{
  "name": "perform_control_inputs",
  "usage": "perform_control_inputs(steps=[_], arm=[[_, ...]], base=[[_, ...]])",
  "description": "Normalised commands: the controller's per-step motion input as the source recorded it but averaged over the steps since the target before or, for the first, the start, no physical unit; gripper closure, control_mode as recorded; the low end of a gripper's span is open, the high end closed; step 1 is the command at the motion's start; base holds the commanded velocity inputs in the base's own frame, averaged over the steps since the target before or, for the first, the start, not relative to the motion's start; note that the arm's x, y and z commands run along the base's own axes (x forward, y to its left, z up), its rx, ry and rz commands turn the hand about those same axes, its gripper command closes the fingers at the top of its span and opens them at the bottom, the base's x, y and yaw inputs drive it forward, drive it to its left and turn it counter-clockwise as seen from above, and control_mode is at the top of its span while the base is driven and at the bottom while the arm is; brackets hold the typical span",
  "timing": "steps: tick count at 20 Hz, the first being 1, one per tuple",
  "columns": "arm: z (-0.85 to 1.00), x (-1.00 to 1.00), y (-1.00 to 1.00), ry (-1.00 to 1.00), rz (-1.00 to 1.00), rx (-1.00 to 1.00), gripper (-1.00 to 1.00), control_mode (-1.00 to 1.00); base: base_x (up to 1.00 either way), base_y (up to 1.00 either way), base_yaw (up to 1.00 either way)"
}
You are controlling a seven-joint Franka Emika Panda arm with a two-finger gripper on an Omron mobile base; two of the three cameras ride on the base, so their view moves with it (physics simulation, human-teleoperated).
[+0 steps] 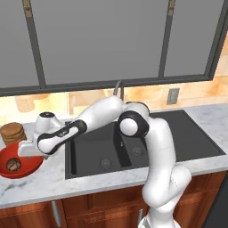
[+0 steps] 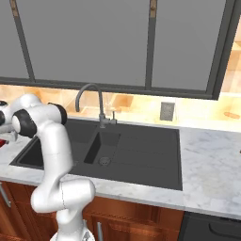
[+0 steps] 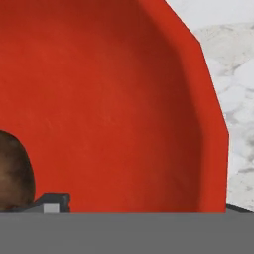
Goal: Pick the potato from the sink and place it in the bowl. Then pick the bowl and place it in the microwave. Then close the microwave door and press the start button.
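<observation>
The red bowl (image 1: 32, 164) sits on the marble counter left of the black sink (image 1: 102, 151), and the brown potato (image 1: 13, 164) lies inside it. My arm reaches left over the counter, with my gripper (image 1: 27, 153) low over the bowl's right side. In the hand view the bowl (image 3: 114, 99) spreads close below, with the potato (image 3: 14, 171) at the lower left. My gripper (image 3: 146, 207) is open, one fingertip (image 3: 52, 203) inside the bowl beside the potato and the other outside the rim. The microwave and its door are out of view.
A stack of round wooden discs (image 1: 12, 132) stands just behind the bowl. The grey gooseneck faucet (image 2: 89, 94) rises behind the sink (image 2: 127, 150). A wall outlet (image 1: 173, 95) sits on the backsplash. Marble counter (image 2: 212, 160) stretches right of the sink.
</observation>
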Motion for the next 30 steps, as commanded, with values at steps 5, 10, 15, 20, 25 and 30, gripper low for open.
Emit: perform_control_inputs(steps=[5, 10, 15, 20, 25, 30], arm=[[-0.2, -0.02, -0.03, 0.04, 0.0, 0.0, 1.0, -1.0], [-0.01, -0.16, -0.54, 0.01, 0.0, 0.0, 1.0, -1.0], [0.59, -0.24, -0.91, 0.02, 0.0, 0.0, 1.0, -1.0], [1.0, -0.2, -0.84, 0.14, -0.03, 0.0, 1.0, -1.0], [1.0, -0.25, -0.54, 0.06, -0.03, -0.02, 1.0, -1.0], [1.0, -0.54, -0.37, 0.0, 0.0, -0.1, 1.0, -1.0]], base=[[0.0, 0.0, 0.0], [0.0, 0.0, 0.0], [0.0, 0.0, 0.0], [0.0, 0.0, 0.0], [0.0, 0.0, 0.0], [0.0, 0.0, 0.0]])
